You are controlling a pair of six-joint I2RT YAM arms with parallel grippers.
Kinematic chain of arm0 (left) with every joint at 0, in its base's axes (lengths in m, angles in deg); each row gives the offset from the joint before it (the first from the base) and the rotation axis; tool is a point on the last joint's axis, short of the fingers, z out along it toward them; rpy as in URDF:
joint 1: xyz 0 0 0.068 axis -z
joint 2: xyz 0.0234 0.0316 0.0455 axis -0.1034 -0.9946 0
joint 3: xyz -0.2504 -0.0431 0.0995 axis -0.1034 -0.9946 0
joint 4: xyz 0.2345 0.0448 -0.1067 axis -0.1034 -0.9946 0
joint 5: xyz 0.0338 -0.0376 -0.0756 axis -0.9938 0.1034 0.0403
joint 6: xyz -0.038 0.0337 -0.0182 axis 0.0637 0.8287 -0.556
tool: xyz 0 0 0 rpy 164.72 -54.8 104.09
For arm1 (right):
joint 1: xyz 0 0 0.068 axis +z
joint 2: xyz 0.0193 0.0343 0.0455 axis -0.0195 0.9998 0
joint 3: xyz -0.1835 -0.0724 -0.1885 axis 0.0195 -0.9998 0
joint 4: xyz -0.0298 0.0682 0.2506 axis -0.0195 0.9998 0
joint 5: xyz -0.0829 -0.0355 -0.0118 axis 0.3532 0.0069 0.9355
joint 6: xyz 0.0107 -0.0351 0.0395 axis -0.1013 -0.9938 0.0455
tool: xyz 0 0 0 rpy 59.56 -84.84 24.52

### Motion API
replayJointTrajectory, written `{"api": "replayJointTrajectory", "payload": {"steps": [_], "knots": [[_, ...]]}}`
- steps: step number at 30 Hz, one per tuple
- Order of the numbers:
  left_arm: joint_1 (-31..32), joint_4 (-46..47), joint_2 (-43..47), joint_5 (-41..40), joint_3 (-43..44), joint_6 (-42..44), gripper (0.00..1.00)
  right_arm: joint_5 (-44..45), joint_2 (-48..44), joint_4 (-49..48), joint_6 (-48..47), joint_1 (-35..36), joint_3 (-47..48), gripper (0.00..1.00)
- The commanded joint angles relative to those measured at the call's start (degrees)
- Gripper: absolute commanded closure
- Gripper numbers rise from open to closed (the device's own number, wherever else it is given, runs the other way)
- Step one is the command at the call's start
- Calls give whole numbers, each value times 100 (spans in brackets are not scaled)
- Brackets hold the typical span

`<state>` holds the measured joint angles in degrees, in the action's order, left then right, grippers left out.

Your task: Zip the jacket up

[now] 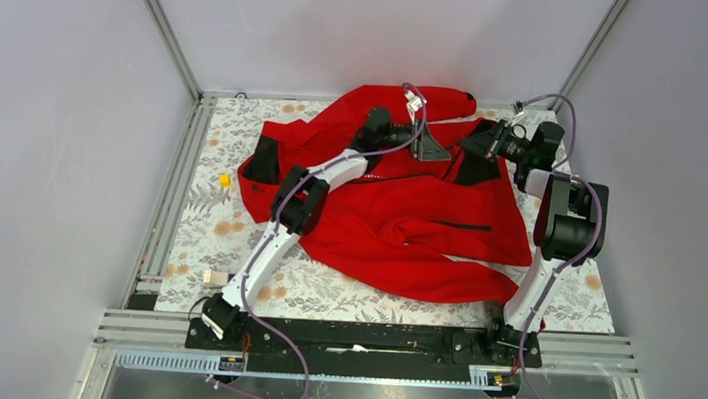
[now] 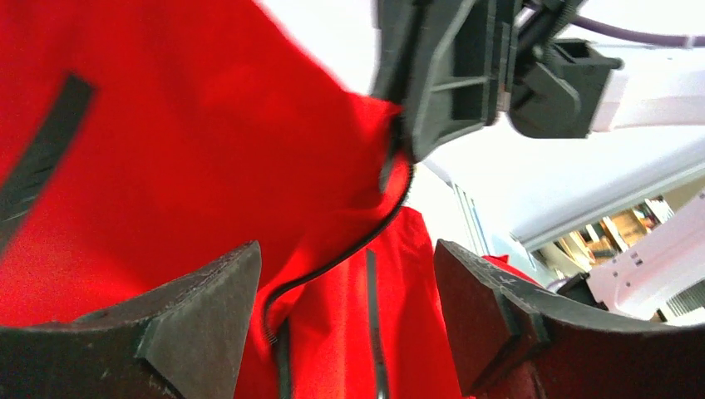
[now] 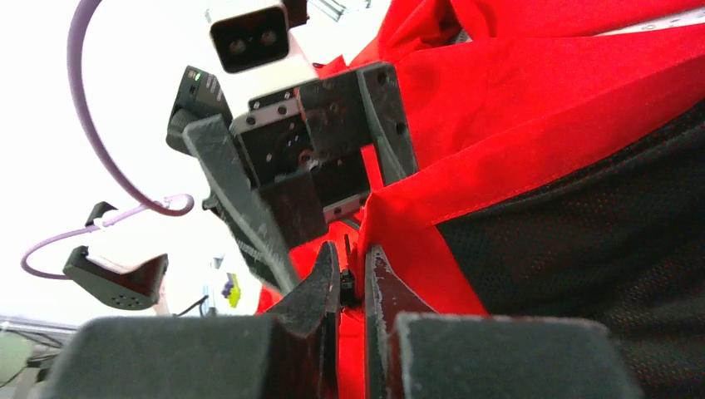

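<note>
Spread over the middle and far half of the flowered mat (image 1: 564, 306): the jacket (image 1: 404, 230), red, rumpled, outer side up. Long axis roughly crosswise to the mat, from its left edge toward its right edge, slightly slanted; cannot tell for sure which end is the collar. One sleeve (image 1: 438, 101) stretched along the mat's far edge, cuff toward the mat's far right corner. Pocket zipper (image 1: 463, 225) a short dark line over the mat's right half, also lying nearly crosswise. Black mesh lining (image 3: 582, 249) turned out where the front is folded open, toward the mat's far right. Over the mat's far middle, the left gripper (image 2: 347, 307), fingers spread wide and gripping nothing; in the gap, seen from its wrist, red cloth and the dark front zipper (image 2: 372, 324), touched by neither pad. Toward the mat's far right, the right gripper (image 3: 351, 266), jaws nearly together, pinched on the jacket's front edge just where red cloth meets black mesh; a small dark zipper part in the nip, too small to identify. From the left wrist, that pinched edge held up, with dark zipper tape curving down below it. Near the mat's left edge, a small yellow block (image 1: 225, 181) just beside the jacket; toward the mat's near left corner, a pale block (image 1: 214, 276), well apart from it.
</note>
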<state>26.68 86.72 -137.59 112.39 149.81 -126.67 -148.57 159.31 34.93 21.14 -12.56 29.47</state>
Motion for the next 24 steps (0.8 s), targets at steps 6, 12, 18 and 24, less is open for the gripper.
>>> {"api": "replayJointTrajectory", "payload": {"steps": [6,12,18,24], "knots": [[376,823,-68,23,370,16,22,-253,75,-636,447,122,38,100],[421,378,-30,-473,285,419,49,-225,23,-559,401,169,1,100],[519,-156,689,-1693,-683,1448,96,1202,-492,803,-273,182,-150,66],[833,-544,1389,-2875,-1482,2818,100,3637,-1154,3193,-190,186,-138,26]]}}
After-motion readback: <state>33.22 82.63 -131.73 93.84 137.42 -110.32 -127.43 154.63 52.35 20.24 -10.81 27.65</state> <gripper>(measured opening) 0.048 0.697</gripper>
